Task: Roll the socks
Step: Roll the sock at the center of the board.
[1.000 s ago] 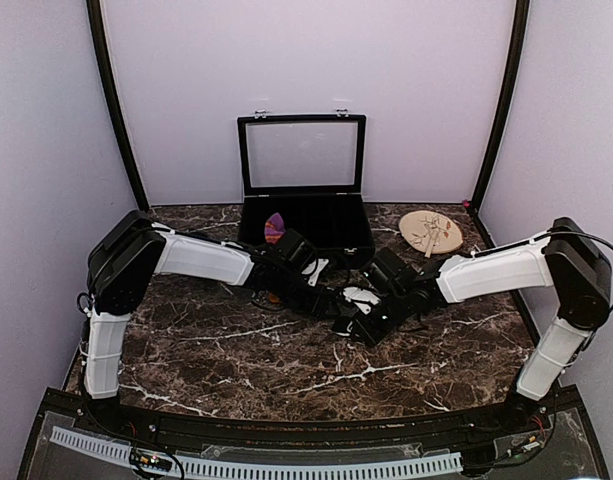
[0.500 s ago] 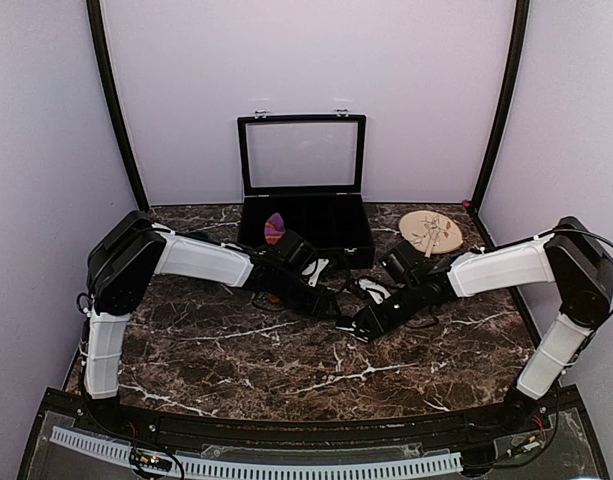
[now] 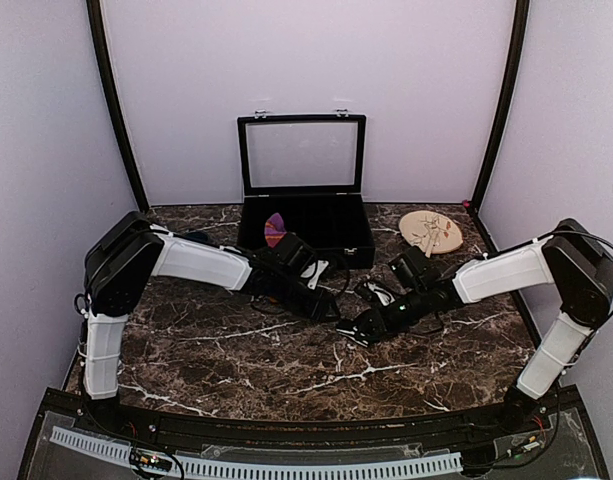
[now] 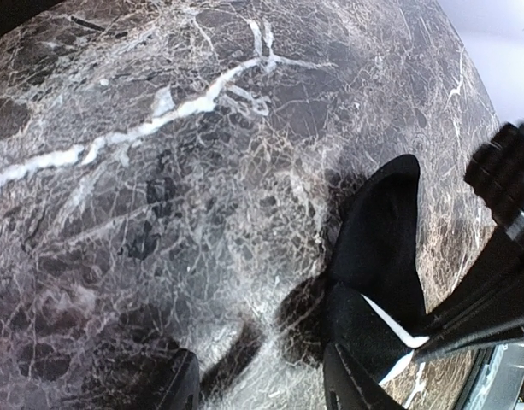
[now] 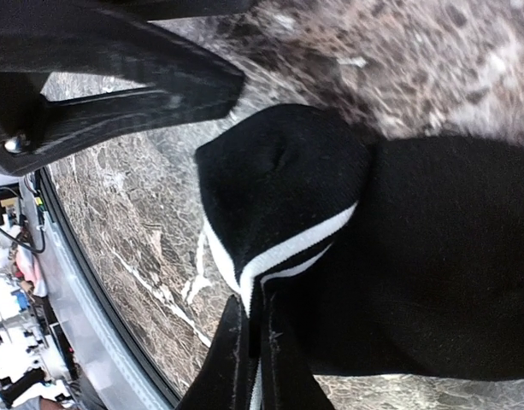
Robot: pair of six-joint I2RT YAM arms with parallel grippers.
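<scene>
Where right gripper (image 5: 255,320) pinches, black sock (image 5: 398,256) bunches.

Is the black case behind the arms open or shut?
Open: the case has its lid standing upright, interior exposed.

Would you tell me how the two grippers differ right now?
The left gripper is open, with bare table between its jaws; the right gripper is shut. The left holds nothing, whereas the right pinches the black sock at its white stripes. Both sit low over the table, beside that sock.
</scene>
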